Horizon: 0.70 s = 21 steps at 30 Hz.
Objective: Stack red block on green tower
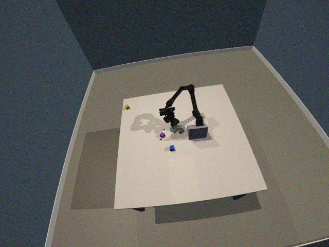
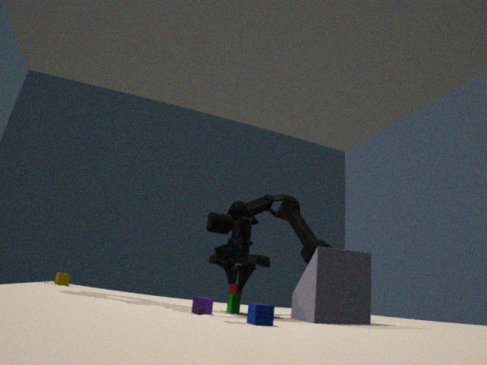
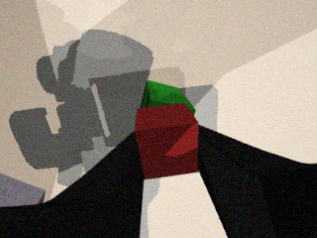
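Note:
My gripper (image 2: 236,288) (image 3: 164,135) points down and is shut on the red block, with a finger on either side of it. The red block (image 2: 233,288) (image 3: 163,141) is directly above the green tower in the exterior view, with no visible gap between them. The green tower (image 2: 233,303) (image 3: 167,96) stands upright on the table. In the wrist view its top shows partly beyond the red block, which hides the rest. In the top view the arm mostly hides the tower and the block.
A purple block (image 1: 162,135) (image 2: 202,305) lies near the tower, with small dark pieces beside it. A blue block (image 1: 171,147) (image 2: 260,314) lies nearer the front. A yellow block (image 1: 127,106) (image 2: 62,278) is at the far left. A large grey box (image 1: 197,131) (image 2: 342,287) stands by the arm's base.

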### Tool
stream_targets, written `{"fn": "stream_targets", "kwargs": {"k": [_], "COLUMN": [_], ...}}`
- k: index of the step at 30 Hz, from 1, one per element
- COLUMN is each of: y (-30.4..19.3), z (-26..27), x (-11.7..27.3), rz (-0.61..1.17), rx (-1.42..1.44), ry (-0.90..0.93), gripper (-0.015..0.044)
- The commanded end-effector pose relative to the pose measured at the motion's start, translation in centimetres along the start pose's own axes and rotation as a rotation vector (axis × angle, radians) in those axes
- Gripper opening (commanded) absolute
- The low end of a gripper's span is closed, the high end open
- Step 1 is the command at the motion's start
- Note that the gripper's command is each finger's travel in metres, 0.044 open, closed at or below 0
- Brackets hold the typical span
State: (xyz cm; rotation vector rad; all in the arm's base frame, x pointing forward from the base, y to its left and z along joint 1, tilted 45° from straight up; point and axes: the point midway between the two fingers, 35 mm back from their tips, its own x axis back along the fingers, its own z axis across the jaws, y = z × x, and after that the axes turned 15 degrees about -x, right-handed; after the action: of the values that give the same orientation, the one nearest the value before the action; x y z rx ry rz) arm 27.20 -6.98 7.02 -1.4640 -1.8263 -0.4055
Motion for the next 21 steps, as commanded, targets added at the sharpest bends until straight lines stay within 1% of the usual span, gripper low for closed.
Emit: {"fn": "stream_targets", "kwargs": {"k": [1, 13, 21], "y": [0.01, 0.01, 0.01], "z": [0.00, 0.00, 0.00], "x": [-0.04, -0.04, -0.04], "rz": [0.000, 0.000, 0.000], "rx": [-0.002, -0.002, -0.002], "ry": [0.000, 0.000, 0.000], "gripper": [0.0131, 0.0440, 0.0440]}}
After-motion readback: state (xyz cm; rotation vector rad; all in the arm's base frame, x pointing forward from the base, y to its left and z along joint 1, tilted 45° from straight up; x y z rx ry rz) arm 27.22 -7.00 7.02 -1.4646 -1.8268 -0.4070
